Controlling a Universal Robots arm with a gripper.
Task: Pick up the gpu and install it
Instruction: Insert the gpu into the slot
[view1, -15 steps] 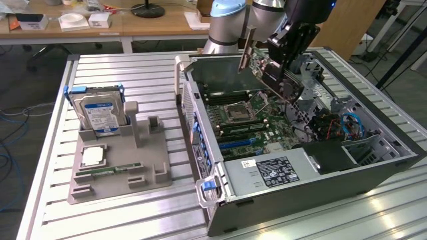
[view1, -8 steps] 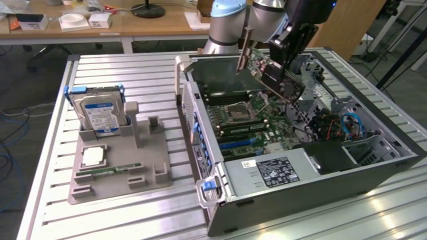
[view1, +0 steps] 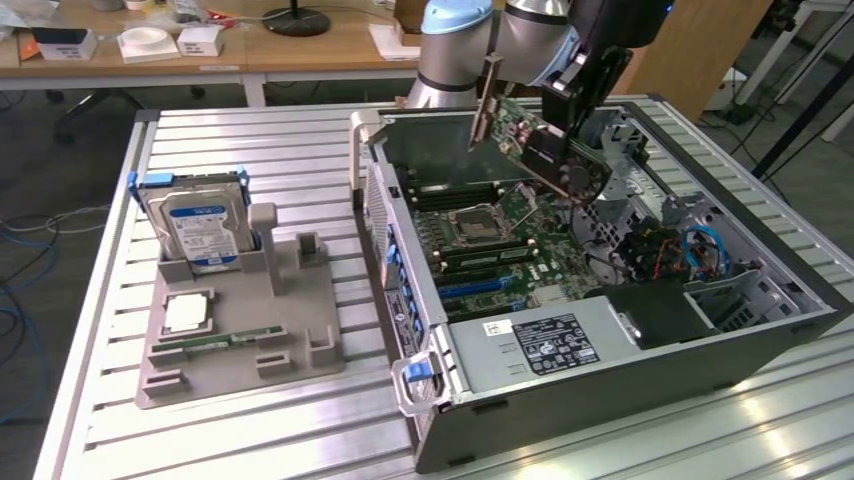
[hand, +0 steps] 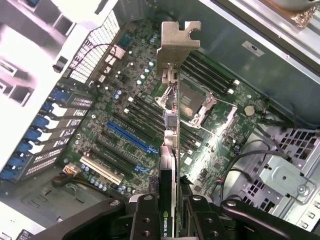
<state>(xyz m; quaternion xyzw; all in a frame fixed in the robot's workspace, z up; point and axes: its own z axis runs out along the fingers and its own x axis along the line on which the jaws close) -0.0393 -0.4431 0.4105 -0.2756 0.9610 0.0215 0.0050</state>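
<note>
Wrist view has the gripper (hand: 170, 212) clamped on the gpu (hand: 171, 145), one finger on each flat face of the card, which shows edge-on with its silver bracket (hand: 177, 42) at the free far end. The card looks light, thin and stiff but fragile. The safest hold is probably on the black cooler shroud near the middle, as here, clear of the connector edge and the bracket. It hangs tilted in the air over the open computer case (view1: 601, 390), touching nothing inside. Below it the case holds the motherboard (hand: 125, 100), with a blue slot (hand: 131, 137), the processor socket (hand: 192, 102) and the memory slots (hand: 210, 70). A labelled power supply (view1: 547, 340) sits at the near end. The case fills the table (view1: 267, 140) towards the exterior view's right edge. Near the left edge a grey holder (view1: 240, 340) carries an upright hard drive (view1: 200, 225), a flat processor (view1: 187, 313) and a memory stick (view1: 214, 343).
</note>
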